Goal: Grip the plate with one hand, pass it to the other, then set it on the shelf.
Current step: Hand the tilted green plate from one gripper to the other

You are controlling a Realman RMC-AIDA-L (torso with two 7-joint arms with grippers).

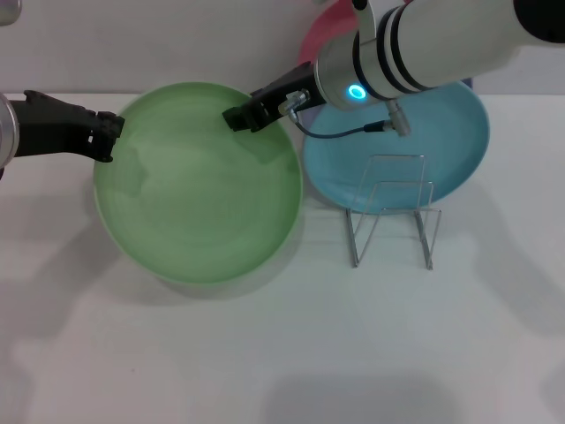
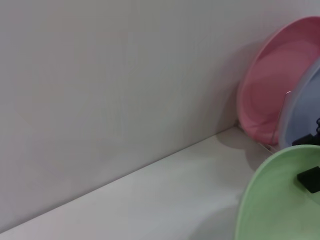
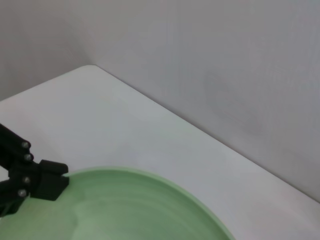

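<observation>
Both arms are on the light green plate (image 1: pixel 199 185) at once. It sits left of the counter's middle, toward the far edge, and whether it is lifted off the white counter (image 1: pixel 265 353) or resting on it cannot be told from the head view. The left gripper (image 1: pixel 108 137), all black, comes in from the counter's left edge and has its fingers pinched onto the plate's left rim; the right wrist view shows that same black clamp biting the rim. The right gripper (image 1: pixel 240 117), on the white-silver arm with the glowing blue ring light (image 1: pixel 356 92), reaches in from the far right corner and is still closing, nearly wide open, over the plate's far rim, its black tip lying across the green edge. In the left wrist view, that tip shows as a dark block on the plate's rim (image 2: pixel 280 200).

Just to the right of the green plate lies the turquoise plate (image 1: pixel 441 150), its near-left edge close beside the green rim. The wire shelf (image 1: pixel 393 208) stands in front of it, toward the near edge, its loops overlapping the turquoise plate's near edge in the head view, and it stands apart from the green plate. A pink plate (image 2: pixel 272 85) leans upright against the back wall at the far edge, with a lavender plate (image 2: pixel 302 112) propped just in front of it.
</observation>
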